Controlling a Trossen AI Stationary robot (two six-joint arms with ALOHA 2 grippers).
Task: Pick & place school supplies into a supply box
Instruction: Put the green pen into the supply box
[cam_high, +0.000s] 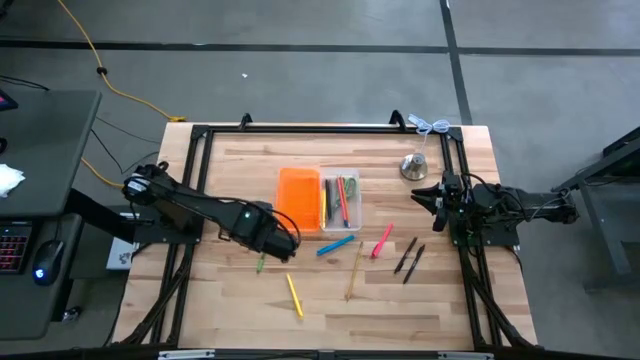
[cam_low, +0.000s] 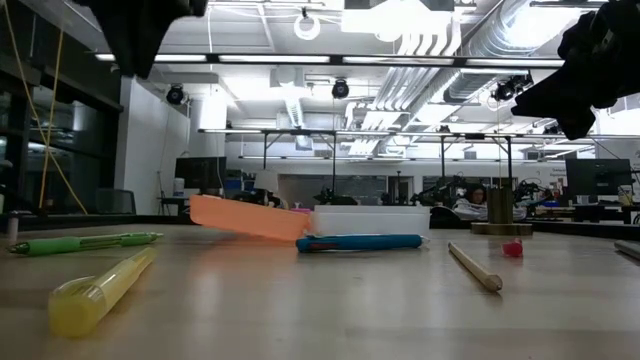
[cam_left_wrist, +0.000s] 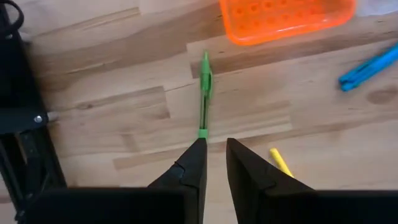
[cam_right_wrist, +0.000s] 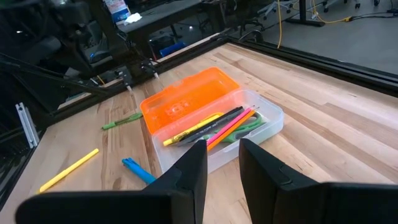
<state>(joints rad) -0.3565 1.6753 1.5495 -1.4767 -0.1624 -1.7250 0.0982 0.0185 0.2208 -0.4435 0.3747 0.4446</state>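
1. The supply box (cam_high: 318, 200) sits open near the middle of the desk (cam_high: 250, 310), orange half towards the left arm, clear tray beside it, and the tray already holds a few pens plus something green that could be the scissors
2. Plenty left out on the wood: a green pen (cam_left_wrist: 204, 93) just short of the orange half, a blue marker (cam_high: 335, 245), a yellow pen (cam_high: 295, 296), a tan pencil (cam_high: 355, 270), a pink marker (cam_high: 382, 241) and two black pens (cam_high: 408, 258); by my count less than half is packed
3. Left pincer (cam_left_wrist: 212, 148) hovers right at the green pen's near end, fingers a narrow gap apart, gripping nothing; that looks like the next pick
4. Right pincer (cam_right_wrist: 221, 149) waits at the desk's right edge, fingers apart and empty, facing the box
5. Hard to read: the tray's exact contents overlap, and from above the left arm covers most of the green pen
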